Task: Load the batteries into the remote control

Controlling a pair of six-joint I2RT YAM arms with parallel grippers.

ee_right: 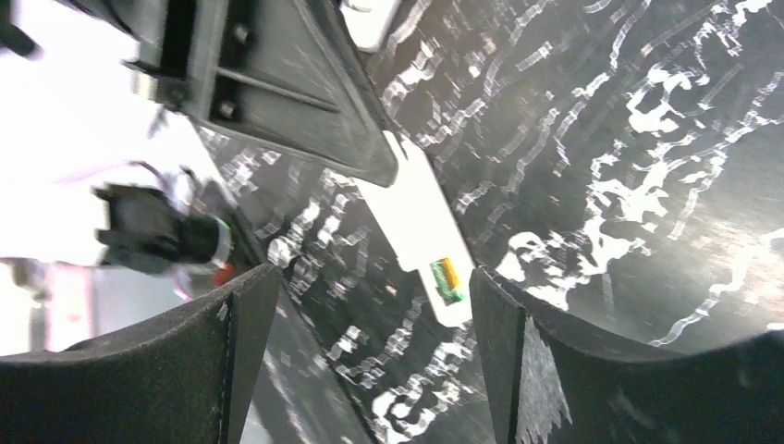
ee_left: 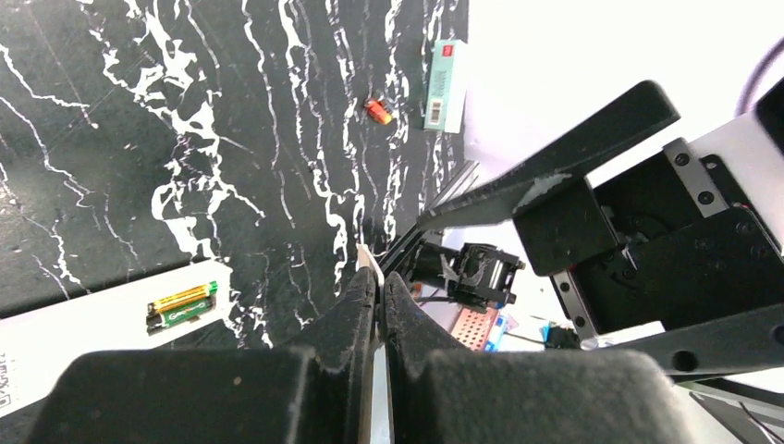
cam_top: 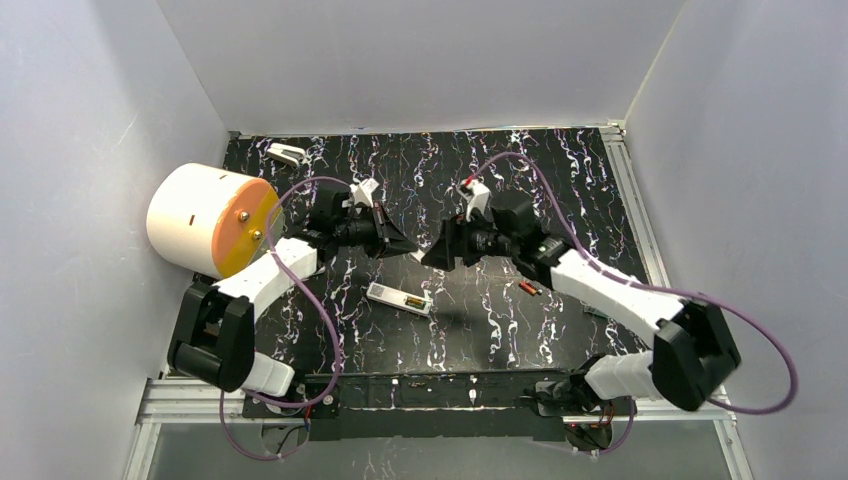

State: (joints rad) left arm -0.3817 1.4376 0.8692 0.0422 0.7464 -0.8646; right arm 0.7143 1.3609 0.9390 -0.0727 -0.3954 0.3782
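Left tool (ee_left: 379,277) pinches a thin white sliver (ee_left: 367,260); right tool (ee_right: 367,279) spread, facing remote (ee_right: 412,213).

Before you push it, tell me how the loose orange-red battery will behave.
The orange-red battery lies on its side on the flat tabletop, so it will likely roll. Small and smooth-looking, it may slip from a pinch.

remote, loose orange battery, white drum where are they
remote (cam_top: 384,293), top view, its white body
loose orange battery (cam_top: 528,288), top view, its middle
white drum (cam_top: 190,215), top view, its white side wall
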